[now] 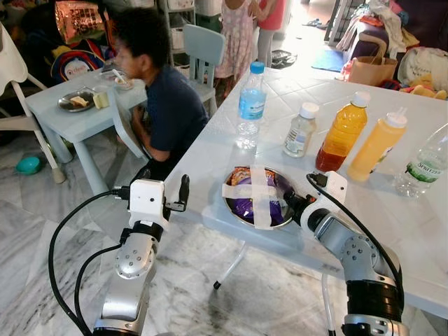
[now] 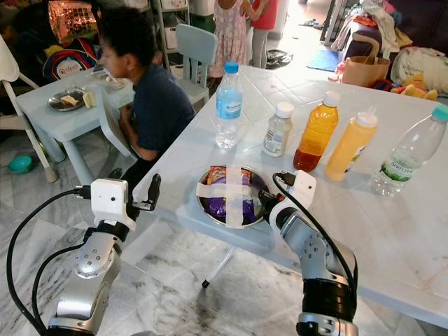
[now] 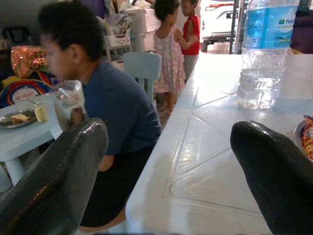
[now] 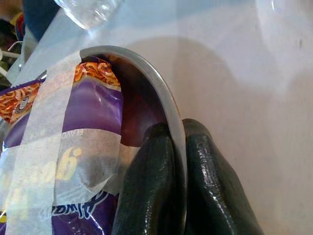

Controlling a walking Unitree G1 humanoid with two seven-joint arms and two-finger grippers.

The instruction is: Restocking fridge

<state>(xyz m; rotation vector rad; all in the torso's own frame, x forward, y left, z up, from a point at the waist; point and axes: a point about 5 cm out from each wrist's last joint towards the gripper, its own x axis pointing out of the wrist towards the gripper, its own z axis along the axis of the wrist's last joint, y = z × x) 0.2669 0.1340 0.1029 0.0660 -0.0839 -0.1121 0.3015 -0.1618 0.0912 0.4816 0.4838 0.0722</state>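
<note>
Right hand [image 4: 177,166] pinching bowl [image 4: 146,73] rim, noodle packet [image 4: 83,122] half hidden under tape [image 4: 44,142]

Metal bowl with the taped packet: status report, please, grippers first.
Right gripper pinched on the metal bowl rim. Left gripper open, off the white table edge. Bowl on table, purple packet taped in. Bottles behind, apart.

two silver arms, white wrist boxes, black cables, glossy black-fingered left hand [image 1: 183,190].
</note>
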